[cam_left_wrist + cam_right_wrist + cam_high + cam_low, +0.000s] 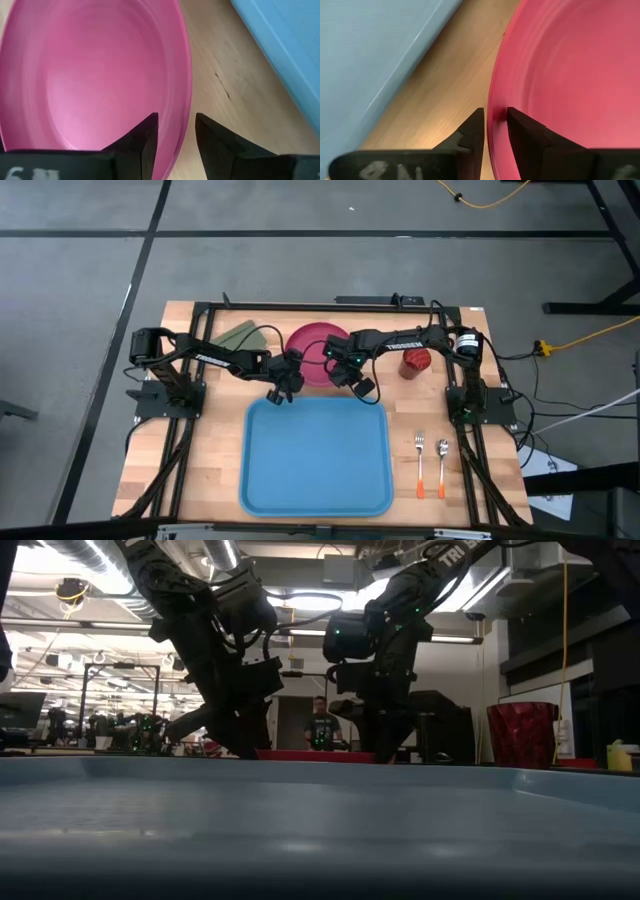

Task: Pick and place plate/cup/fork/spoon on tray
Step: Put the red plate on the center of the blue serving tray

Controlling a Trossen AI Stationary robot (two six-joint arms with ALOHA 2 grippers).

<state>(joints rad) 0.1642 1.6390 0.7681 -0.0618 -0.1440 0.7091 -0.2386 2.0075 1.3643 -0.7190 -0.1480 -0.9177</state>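
The pink-red plate (312, 340) lies on the wooden table just beyond the light-blue tray (262, 480). My left gripper (285, 383) is open at the plate's near left rim; in the left wrist view (176, 131) one finger stands over the plate's inside and one over the table. My right gripper (347, 372) is at the plate's near right rim, part open around it (495, 122). The dark red cup (417, 361) stands right of the plate. The fork (420, 463) and the spoon (441, 465) lie side by side right of the tray. My right gripper straddles the plate's rim (494, 107) at its near right side, one finger inside the plate and one outside over the table. The fingers slant down from above, across the rim. In the low view the plate (315, 754) looks flat and low at the table.
An olive-green pad (240, 335) lies at the far left beside the plate. The tray (300, 820) fills the near middle of the table. The cup (520, 735) stands close in front of my right arm. A person stands in the room beyond the table.
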